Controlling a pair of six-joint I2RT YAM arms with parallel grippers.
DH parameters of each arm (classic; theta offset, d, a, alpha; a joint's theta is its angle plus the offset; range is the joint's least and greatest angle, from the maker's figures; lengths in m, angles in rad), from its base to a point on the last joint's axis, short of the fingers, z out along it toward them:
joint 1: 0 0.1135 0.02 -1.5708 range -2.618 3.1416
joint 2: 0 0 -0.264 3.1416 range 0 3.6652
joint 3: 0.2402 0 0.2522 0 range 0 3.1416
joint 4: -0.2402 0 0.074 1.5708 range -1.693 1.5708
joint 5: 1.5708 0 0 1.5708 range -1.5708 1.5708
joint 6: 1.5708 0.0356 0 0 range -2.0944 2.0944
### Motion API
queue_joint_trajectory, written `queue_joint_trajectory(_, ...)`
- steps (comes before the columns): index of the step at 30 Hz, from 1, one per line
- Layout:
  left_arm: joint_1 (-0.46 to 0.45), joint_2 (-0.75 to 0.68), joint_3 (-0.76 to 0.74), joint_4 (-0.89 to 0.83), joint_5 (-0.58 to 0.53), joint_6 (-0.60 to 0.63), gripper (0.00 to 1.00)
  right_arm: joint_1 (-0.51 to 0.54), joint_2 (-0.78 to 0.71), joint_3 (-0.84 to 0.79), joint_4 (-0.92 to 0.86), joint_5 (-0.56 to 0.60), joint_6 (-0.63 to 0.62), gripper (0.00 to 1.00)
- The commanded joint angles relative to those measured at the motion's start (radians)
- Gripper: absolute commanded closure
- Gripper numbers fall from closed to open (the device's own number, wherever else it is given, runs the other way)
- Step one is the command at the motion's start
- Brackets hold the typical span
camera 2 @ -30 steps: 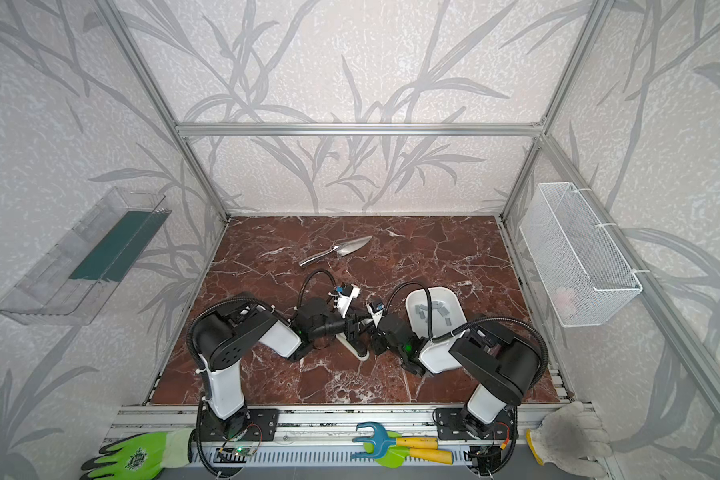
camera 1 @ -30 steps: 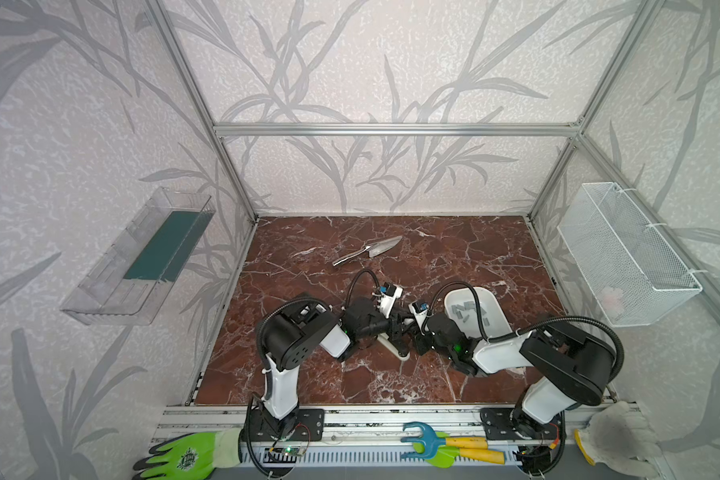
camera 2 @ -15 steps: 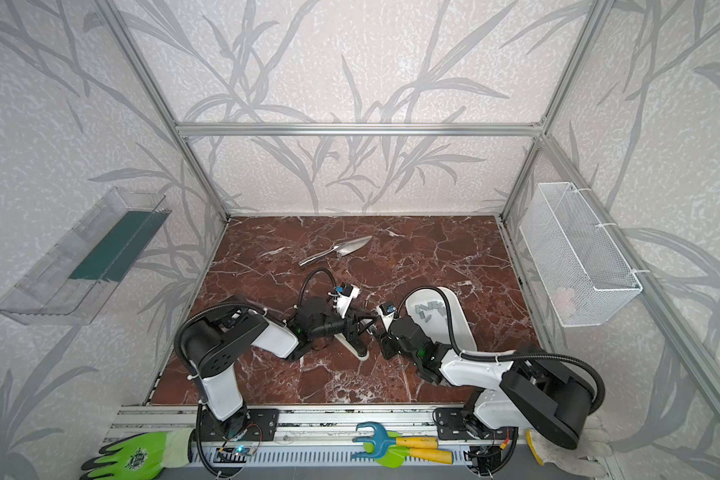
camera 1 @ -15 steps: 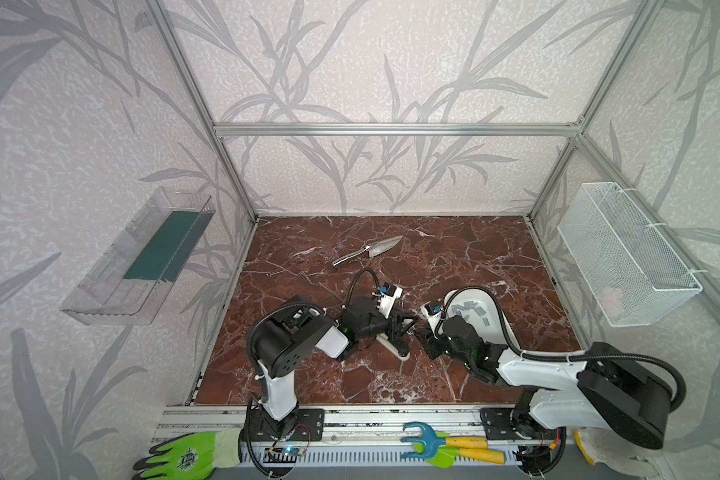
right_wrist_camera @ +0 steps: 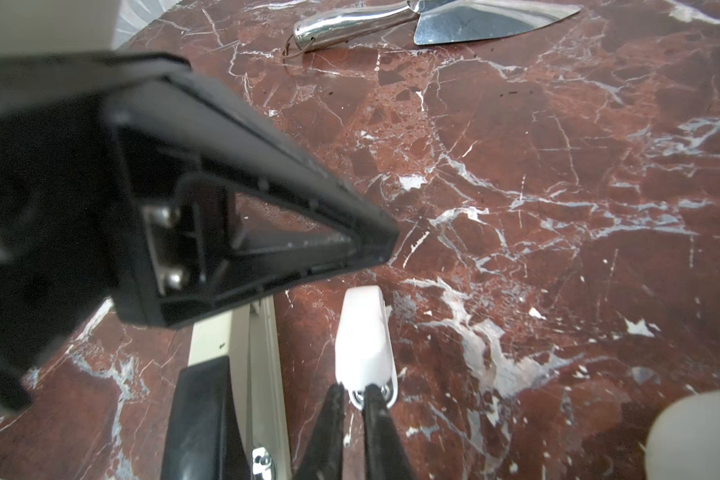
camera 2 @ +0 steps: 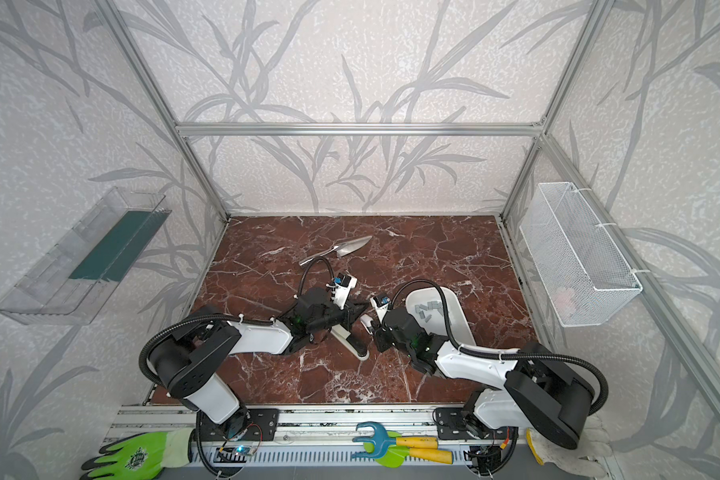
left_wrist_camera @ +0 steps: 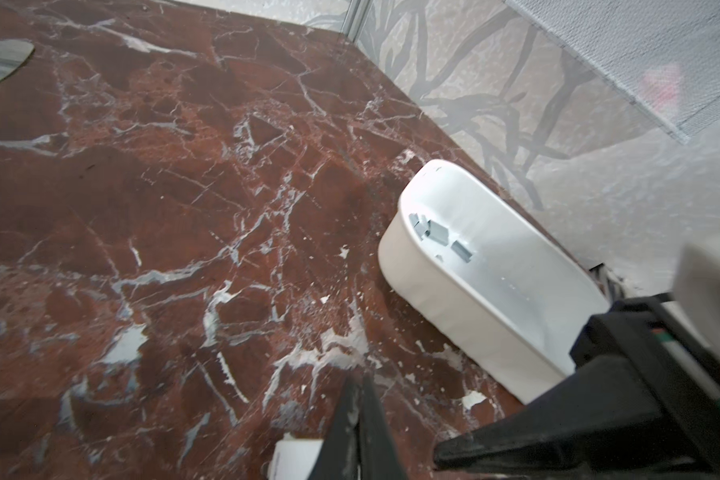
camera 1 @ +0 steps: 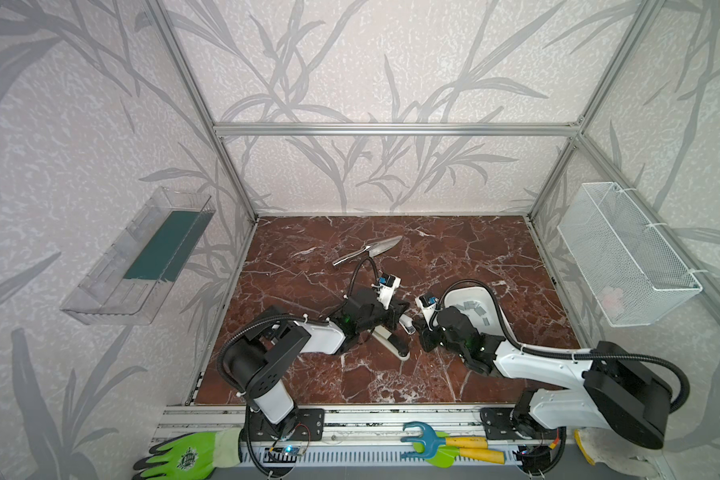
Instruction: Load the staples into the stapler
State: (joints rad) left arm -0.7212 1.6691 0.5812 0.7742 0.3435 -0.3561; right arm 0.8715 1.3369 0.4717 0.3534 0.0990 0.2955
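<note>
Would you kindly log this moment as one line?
left gripper: shut | right gripper: nearly shut | stapler: open on table | staples: in white tray

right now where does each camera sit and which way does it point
Top views: high at the front, looking down at the marble floor; left arm and right arm show whole.
Left wrist: on the left arm, looking past its shut left gripper toward the tray of staples.
Right wrist: on the right arm, looking past the right gripper toward the trowel.
Shared: each wrist view also shows the opposite gripper.
</note>
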Motion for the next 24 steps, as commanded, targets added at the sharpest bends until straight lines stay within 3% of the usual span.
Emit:
queue_joint_trajectory(1,-0.004,-0.002,0.026,-0.071,-0.057,0.047,0.94,0.004,0.042,0.05,-0.018,0.005,0.009,0.88)
queue_joint_trajectory(11,-0.012,0.035,0.064,-0.137,-0.025,0.089,0.95,0.004,0.167,0.077,0.014,0.038,0.016,0.9)
queue_joint_trajectory(24,-0.05,0.078,0.094,-0.182,-0.018,0.135,0.95,0.04,0.189,-0.015,0.108,0.062,0.054,0.89)
